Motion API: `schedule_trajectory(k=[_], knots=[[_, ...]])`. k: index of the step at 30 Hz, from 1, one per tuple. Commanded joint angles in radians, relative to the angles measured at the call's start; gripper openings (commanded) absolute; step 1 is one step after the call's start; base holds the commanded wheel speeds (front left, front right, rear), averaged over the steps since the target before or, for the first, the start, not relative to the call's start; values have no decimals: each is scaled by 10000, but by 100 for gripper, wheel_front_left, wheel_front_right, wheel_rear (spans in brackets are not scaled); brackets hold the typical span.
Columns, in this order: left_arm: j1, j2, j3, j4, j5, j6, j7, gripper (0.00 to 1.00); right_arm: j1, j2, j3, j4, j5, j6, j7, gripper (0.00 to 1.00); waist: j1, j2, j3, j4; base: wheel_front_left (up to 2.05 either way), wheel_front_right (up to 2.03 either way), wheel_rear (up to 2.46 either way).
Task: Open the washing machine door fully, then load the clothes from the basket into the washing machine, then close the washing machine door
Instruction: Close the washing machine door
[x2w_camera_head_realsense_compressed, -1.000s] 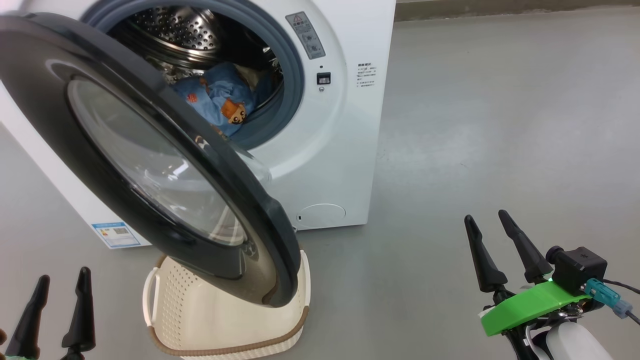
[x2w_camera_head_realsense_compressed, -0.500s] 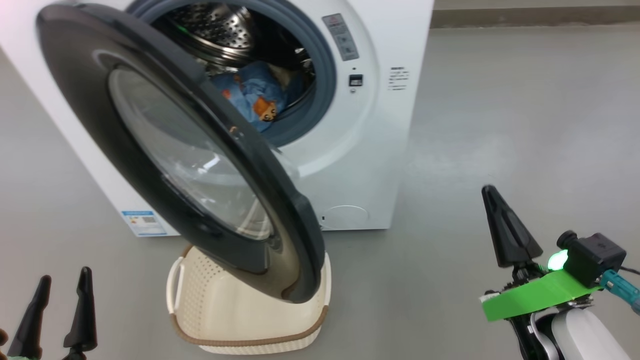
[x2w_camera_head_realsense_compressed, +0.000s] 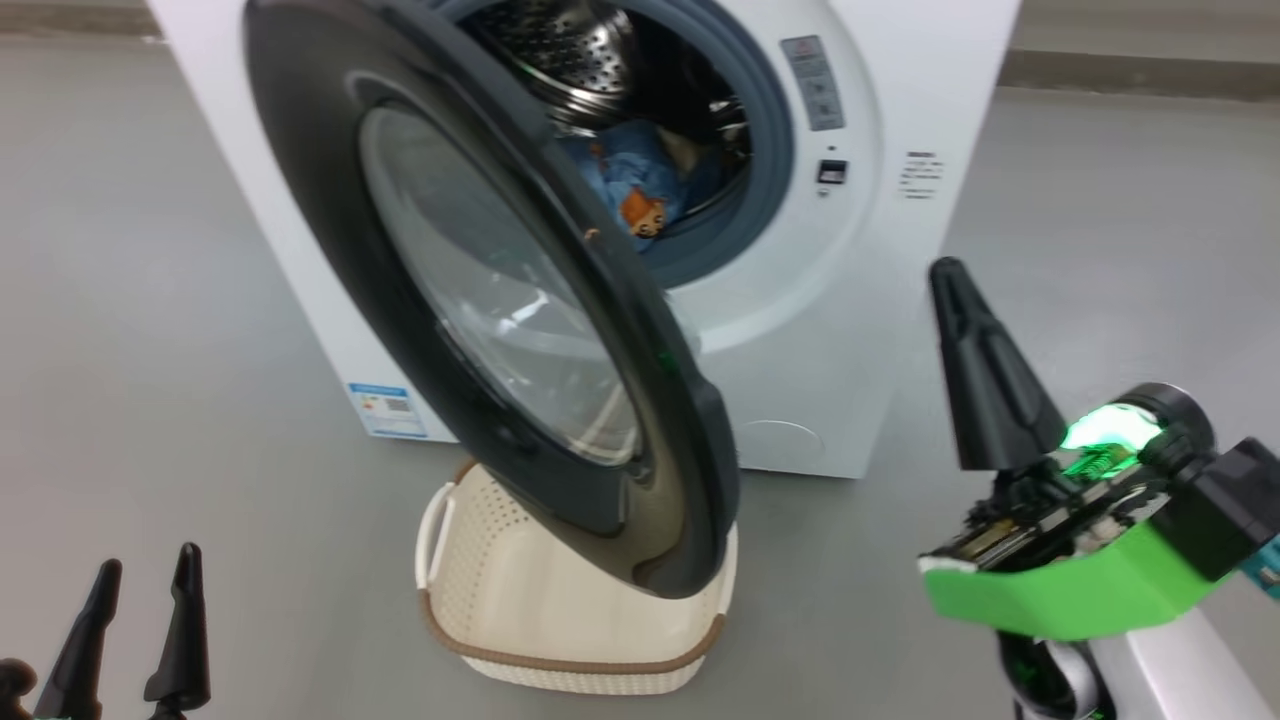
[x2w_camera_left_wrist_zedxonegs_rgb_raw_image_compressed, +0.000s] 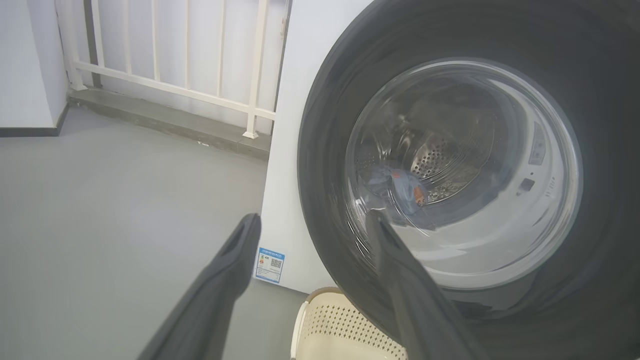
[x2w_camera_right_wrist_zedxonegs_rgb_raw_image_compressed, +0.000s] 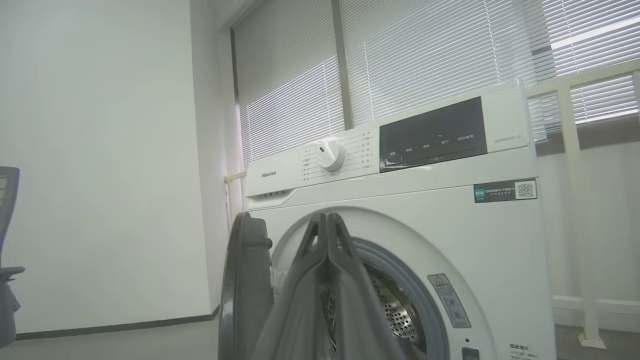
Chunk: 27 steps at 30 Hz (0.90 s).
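Jaws of the right hand (x2w_camera_head_realsense_compressed: 948, 272) have closed since before.

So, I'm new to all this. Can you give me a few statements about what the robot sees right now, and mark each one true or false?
1. The washing machine door stands open. True.
2. The clothes lie in the basket. False: they lie inside the washing machine, in its drum.
3. The right gripper is shut and holds nothing. True.
4. The left gripper is clamped on the door's edge. False: it is open, low down and apart from the door.
5. The basket sits on the floor beneath the door's lower edge. True.
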Motion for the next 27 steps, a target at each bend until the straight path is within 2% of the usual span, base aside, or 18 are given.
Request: schedule_trajectory(k=[1, 12, 20, 27], knots=[[-273, 275, 333, -100, -34, 6, -89, 100, -402, -53, 472, -459, 69, 75, -47, 0, 0, 0, -95, 450, 0, 0, 0], [-290, 256, 202, 82, -75, 6, -89, 100, -693, -302, 2713, -1125, -100, 75, -47, 0, 0, 0, -147, 1338, 0, 0, 0], [-280, 232, 192, 125, -111, 6, -89, 100, -366, -562, 3475, -7, -1, 75, -47, 0, 0, 0, -129, 1583, 0, 0, 0], [-372, 228, 149, 124, -210, 6, -89, 100, -378, -727, 4137, 1859, 256, 75, -47, 0, 0, 0, 59, 1749, 0, 0, 0]])
